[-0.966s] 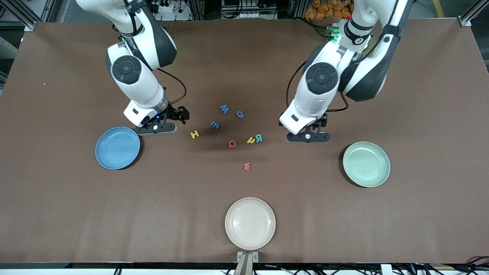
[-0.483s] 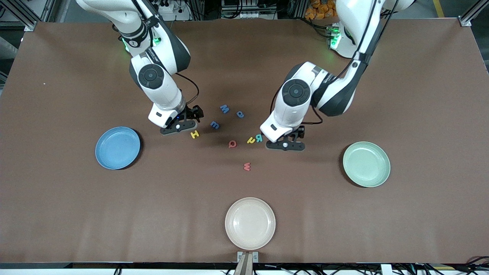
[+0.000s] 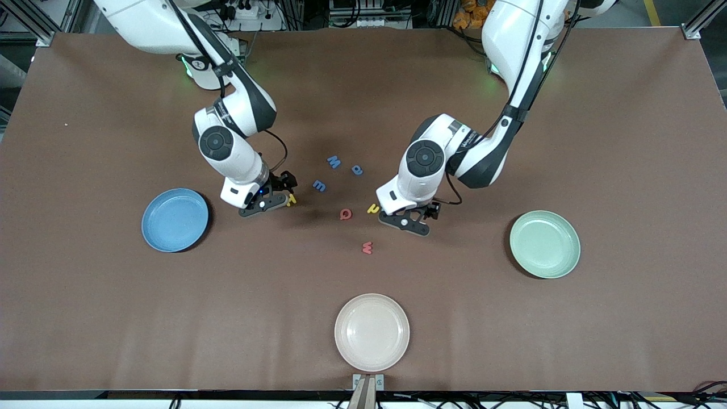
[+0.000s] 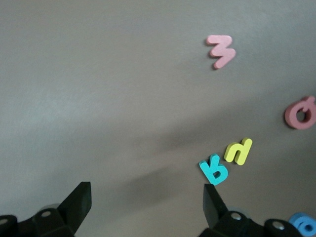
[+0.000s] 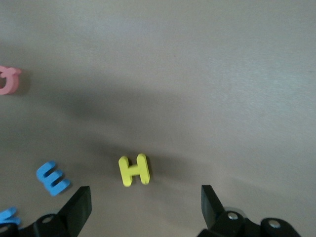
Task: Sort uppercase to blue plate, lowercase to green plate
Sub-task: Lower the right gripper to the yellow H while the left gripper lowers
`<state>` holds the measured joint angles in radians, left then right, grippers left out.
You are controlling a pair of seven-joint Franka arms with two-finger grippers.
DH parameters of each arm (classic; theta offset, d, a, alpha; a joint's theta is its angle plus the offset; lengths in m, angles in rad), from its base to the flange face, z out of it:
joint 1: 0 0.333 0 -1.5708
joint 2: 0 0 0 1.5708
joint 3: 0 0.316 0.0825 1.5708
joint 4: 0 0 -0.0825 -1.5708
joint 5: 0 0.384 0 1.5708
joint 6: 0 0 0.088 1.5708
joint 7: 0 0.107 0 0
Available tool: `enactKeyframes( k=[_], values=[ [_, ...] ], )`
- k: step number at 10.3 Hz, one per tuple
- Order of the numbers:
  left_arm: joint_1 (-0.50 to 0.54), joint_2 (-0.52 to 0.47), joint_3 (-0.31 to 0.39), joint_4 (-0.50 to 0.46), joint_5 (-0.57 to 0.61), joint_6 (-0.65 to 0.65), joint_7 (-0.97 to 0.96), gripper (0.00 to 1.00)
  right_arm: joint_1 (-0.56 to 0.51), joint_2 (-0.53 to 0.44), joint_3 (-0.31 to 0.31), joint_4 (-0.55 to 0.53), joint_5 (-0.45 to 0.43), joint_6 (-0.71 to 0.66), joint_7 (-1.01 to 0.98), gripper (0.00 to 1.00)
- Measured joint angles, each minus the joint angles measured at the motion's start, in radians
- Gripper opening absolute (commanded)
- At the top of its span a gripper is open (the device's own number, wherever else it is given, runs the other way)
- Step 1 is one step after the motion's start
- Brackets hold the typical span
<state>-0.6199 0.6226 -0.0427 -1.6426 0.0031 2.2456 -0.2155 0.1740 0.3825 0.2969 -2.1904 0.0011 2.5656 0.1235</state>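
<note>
Brown table point(image 3: 102, 318) is being shared by three round plates: the blue plate point(image 3: 175, 220) is lying toward the right arm's end, the green plate point(image 3: 544, 244) toward the left arm's end, and a beige plate point(image 3: 372, 332) nearest to the front camera, all without letters. Foam letters are being left loose on the table between the two arms. The right gripper point(image 5: 143, 207) is being held low over the yellow H point(image 5: 134, 169), its fingers point(image 5: 79, 206) spread wide with nothing between them; that H is being mostly hidden by the gripper in the front view. The left gripper point(image 4: 147, 203) is being held with fingers point(image 4: 212, 205) equally wide apart and nothing grasped, over the table just beside the green R point(image 4: 214, 169), which is lying close beside the yellow lowercase letter point(image 3: 373, 208). The red Q point(image 3: 345, 214) is lying near that pair, and the red w point(image 3: 367, 247) nearer to the front camera. The blue M point(image 3: 334, 162), blue m point(image 3: 320, 186) and blue a point(image 3: 356, 170) are lying farther from it.
</note>
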Motion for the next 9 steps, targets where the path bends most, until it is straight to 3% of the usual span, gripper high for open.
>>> enactKeyframes(
  k=[1,4,7,9],
  values=[
    [0.0,0.008,0.0,0.001,0.001,0.02,0.095,1.0,0.0,0.024,0.005,0.002,0.0,0.019,0.0,0.98],
    [-0.002,0.022,-0.003,0.002,0.011,0.038,0.279,1.0,0.001,0.051,0.012,0.01,0.0,0.021,0.004,0.8],
    [-0.041,0.06,-0.014,0.004,0.014,0.119,0.287,1.0,0.003,0.085,0.015,0.052,-0.001,-0.027,0.033,0.79],
    [-0.054,0.075,-0.015,0.008,0.014,0.137,0.274,0.98,0.012,0.106,0.019,0.084,-0.048,-0.066,0.096,0.79]
  ],
)
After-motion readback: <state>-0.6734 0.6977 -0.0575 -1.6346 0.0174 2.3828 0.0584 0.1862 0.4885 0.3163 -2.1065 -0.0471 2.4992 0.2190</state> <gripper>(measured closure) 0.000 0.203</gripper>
